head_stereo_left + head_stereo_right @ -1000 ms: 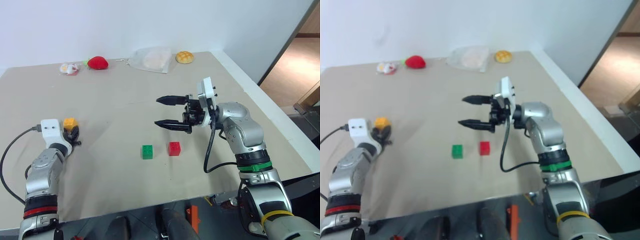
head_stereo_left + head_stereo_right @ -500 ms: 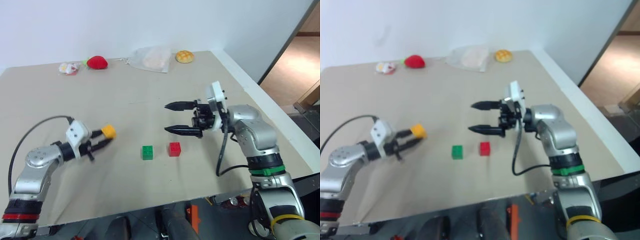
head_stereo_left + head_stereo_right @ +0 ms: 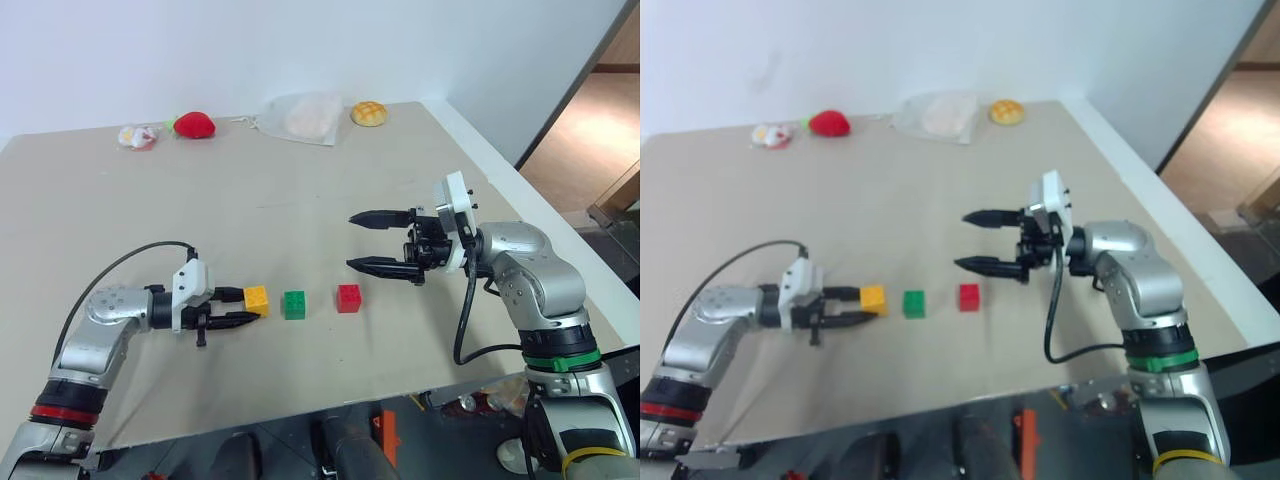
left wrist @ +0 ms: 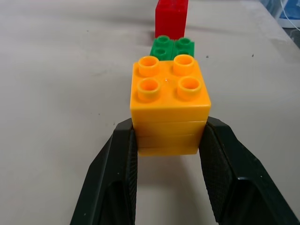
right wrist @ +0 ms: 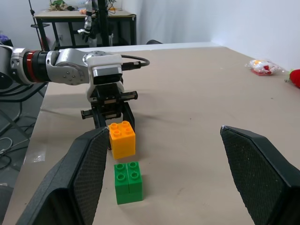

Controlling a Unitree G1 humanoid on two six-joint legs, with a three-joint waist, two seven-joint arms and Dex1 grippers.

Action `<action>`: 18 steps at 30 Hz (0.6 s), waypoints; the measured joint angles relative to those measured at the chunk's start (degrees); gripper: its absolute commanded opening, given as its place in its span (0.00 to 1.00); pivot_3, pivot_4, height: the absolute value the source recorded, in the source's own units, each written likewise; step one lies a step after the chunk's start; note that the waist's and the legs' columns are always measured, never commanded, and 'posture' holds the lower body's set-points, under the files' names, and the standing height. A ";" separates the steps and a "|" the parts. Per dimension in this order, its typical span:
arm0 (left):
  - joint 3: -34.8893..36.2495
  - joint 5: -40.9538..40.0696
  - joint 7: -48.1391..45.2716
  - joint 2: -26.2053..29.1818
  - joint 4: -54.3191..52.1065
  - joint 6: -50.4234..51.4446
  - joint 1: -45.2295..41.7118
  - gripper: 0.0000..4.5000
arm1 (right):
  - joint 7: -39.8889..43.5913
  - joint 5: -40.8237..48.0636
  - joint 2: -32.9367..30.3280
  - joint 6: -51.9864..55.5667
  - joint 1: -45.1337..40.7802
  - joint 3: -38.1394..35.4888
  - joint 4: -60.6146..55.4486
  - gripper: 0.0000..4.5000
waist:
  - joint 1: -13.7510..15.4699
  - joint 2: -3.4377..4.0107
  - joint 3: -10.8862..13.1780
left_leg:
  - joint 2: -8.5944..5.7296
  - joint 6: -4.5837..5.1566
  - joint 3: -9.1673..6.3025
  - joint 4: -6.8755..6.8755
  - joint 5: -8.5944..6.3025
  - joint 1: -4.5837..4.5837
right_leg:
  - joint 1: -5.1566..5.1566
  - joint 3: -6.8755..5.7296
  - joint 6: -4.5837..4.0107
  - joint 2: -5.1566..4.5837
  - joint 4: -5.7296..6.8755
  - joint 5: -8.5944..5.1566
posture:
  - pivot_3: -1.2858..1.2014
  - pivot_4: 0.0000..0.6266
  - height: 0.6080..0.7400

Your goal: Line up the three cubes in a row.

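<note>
Yellow-orange cube (image 3: 256, 298) sits lower centre, clamped by its flat sides in left gripper (image 3: 243, 307), beside green cube (image 3: 294, 304) and red cube (image 3: 348, 298); light, rigid, slick plastic; right gripper (image 3: 362, 241) hangs spread wide

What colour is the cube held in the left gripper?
Yellow-orange cube, clearest in the left wrist view.

Left gripper (image 3: 243, 308) low at near left, fingers closed, pointing right, right gripper (image 3: 368, 241) raised, fingers wide apart, pointing left
</note>
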 measured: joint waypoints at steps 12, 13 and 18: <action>0.21 0.94 -2.20 1.17 4.86 -1.05 -0.04 0.29 | -0.44 0.20 -0.45 0.35 0.17 0.00 -0.44 0.87 | 0.01 0.00 0.00 | 0.02 0.00 0.00 0.01 0.00 0.00 | 0.00 -0.01 -0.01 0.01 0.00 -0.01 | 0.52 0.24 1.00; 0.23 0.93 -2.19 1.17 4.84 -1.04 0.00 0.29 | -0.42 0.20 -0.45 0.34 0.17 0.00 -0.43 0.87 | 0.01 0.00 0.00 | 0.03 0.00 0.00 0.01 0.00 0.00 | 0.00 -0.01 -0.01 0.02 0.00 -0.01 | 0.52 0.24 1.00; 0.26 1.56 -1.19 1.15 4.99 -1.29 0.73 0.72 | -0.34 0.19 -0.44 0.23 -0.09 0.02 -0.27 0.87 | 0.01 0.00 0.00 | 0.04 0.00 0.00 0.01 0.00 0.01 | 0.00 0.00 -0.01 0.03 0.00 -0.01 | 0.52 0.24 1.00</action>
